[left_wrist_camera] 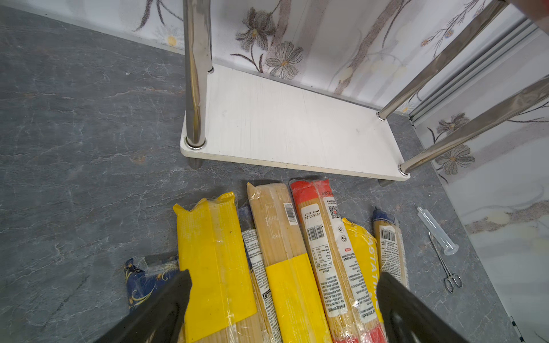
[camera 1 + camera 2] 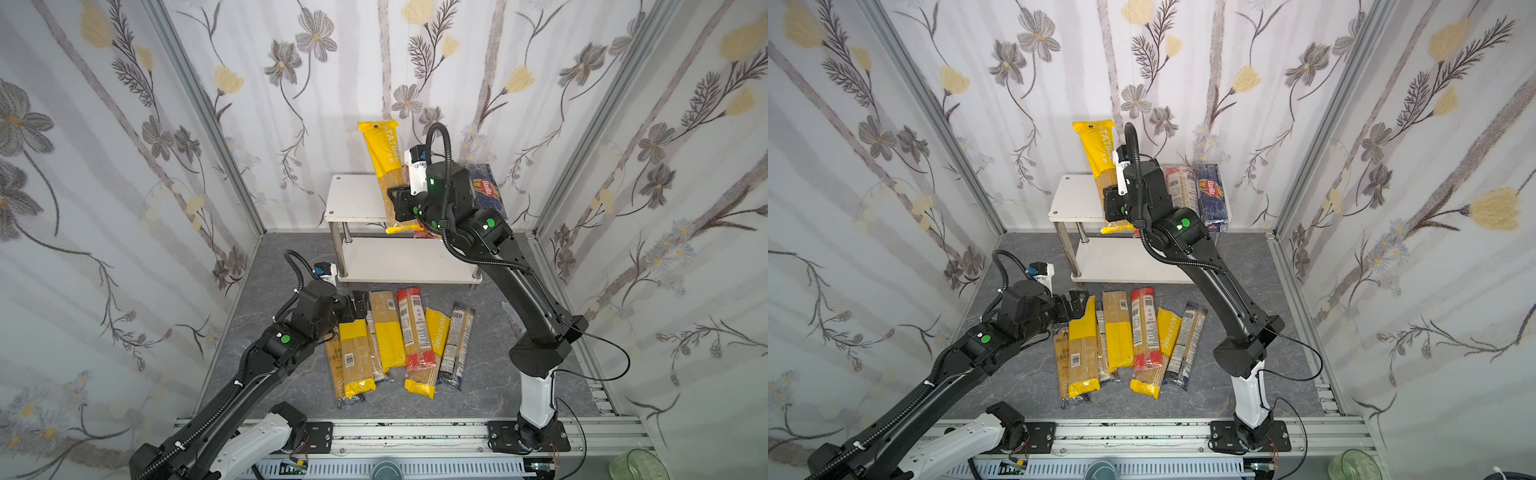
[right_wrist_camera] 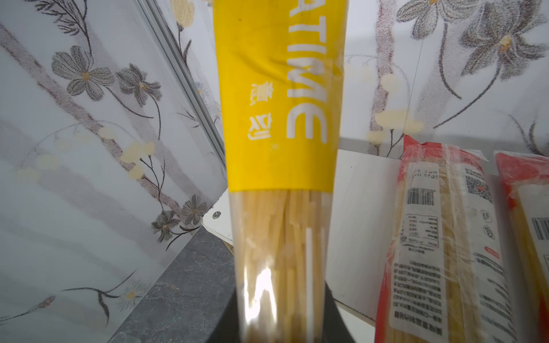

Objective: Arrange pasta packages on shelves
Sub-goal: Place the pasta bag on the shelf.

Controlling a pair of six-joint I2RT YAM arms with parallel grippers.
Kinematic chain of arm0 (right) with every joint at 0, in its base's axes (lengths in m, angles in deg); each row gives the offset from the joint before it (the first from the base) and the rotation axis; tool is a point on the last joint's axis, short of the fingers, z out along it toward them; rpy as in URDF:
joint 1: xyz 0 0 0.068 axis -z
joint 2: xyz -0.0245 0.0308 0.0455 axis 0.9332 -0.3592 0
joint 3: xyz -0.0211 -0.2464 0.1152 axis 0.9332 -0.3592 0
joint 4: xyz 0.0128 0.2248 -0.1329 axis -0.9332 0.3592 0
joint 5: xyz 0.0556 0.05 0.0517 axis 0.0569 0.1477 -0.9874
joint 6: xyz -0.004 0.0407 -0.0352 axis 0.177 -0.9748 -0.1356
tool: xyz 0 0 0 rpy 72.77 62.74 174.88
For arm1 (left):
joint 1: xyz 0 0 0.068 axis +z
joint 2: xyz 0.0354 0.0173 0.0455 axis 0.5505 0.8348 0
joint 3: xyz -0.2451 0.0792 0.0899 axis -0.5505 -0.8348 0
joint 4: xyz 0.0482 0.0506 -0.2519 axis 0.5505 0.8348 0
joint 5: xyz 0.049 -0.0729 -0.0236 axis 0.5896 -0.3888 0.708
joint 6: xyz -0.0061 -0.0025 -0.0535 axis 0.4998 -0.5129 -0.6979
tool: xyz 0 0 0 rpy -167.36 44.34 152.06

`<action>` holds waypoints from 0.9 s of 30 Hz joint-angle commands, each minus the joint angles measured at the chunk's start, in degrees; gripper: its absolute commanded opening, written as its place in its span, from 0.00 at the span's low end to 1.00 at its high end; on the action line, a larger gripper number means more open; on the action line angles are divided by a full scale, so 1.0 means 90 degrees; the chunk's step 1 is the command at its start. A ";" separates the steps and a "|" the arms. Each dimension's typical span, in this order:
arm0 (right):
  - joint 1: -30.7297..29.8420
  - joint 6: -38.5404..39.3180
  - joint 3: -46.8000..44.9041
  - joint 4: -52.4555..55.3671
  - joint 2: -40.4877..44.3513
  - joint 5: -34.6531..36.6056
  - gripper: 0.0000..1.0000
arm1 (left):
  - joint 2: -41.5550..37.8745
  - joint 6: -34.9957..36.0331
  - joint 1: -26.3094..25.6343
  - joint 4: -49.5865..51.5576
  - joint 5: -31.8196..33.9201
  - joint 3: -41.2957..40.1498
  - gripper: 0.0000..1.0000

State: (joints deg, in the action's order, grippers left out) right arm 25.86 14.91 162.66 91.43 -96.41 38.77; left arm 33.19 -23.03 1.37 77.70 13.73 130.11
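Note:
My right gripper [image 2: 392, 199] is shut on the clear lower half of a yellow pasta package [image 2: 380, 153], holding it upright and tilted over the left part of the shelves' top board [image 2: 353, 195]. The right wrist view shows this pack [image 3: 279, 118] clamped between the black jaws. A dark-blue Barilla pack [image 2: 1212, 195] and a red-ended pack [image 2: 1181, 187] lie on the board's right part. Several more pasta packages [image 2: 395, 336] lie side by side on the floor in front of the shelves. My left gripper [image 1: 285, 277] hangs open just above their far ends, holding nothing.
The lower board [image 1: 282, 124] is bare between shiny metal legs. A clear syringe [image 1: 436, 230] and small metal forceps [image 1: 448, 267] lie on the grey floor right of the packs. Flowered walls close in three sides. A green glass bowl [image 2: 638, 465] sits beyond the front rail.

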 commanded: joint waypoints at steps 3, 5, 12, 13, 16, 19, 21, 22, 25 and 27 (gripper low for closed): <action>0.0230 -0.0295 0.0087 -0.1310 -0.0227 -0.0164 0.00 | 0.0076 0.0132 0.0014 -0.0014 0.0094 0.0048 1.00; 0.0300 -0.0357 0.0081 -0.1289 -0.0317 -0.0176 0.00 | 0.0127 0.0175 0.0024 -0.0015 0.0121 0.0050 1.00; 0.0448 -0.0406 0.0084 -0.1041 -0.0587 0.0031 0.01 | 0.0272 0.0251 0.0034 -0.0015 0.0060 0.0121 1.00; 0.0485 -0.0415 0.0086 -0.1007 -0.0608 0.0087 0.01 | 0.0272 0.0253 0.0034 -0.0015 0.0060 0.0134 1.00; 0.0563 -0.0418 0.0081 -0.0896 -0.0638 0.0226 0.03 | 0.0234 0.0271 0.0033 -0.0018 0.0059 0.0132 1.00; 0.0651 -0.0428 0.0083 -0.0721 -0.0659 0.0452 0.10 | 0.0199 0.0307 0.0043 -0.0015 0.0060 0.0149 1.00; 0.0681 -0.0414 0.0081 -0.0600 -0.0656 0.0636 0.13 | 0.0185 0.0323 0.0044 -0.0012 0.0059 0.0140 1.00; 0.0695 -0.0409 0.0086 -0.0551 -0.0653 0.0707 0.14 | 0.0174 0.0327 0.0055 -0.0006 0.0049 0.0143 1.00; 0.0725 -0.0389 0.0081 -0.0499 -0.0663 0.0686 0.21 | 0.0145 0.0319 0.0063 -0.0006 0.0029 0.0126 1.00; 0.0725 -0.0379 0.0083 -0.0480 -0.0662 0.0661 0.27 | 0.0129 0.0314 0.0063 -0.0009 0.0028 0.0107 1.00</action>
State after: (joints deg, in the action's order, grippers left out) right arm 32.22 10.85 162.66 91.00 -102.09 42.25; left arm 34.64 -20.32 1.77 77.70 13.71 130.96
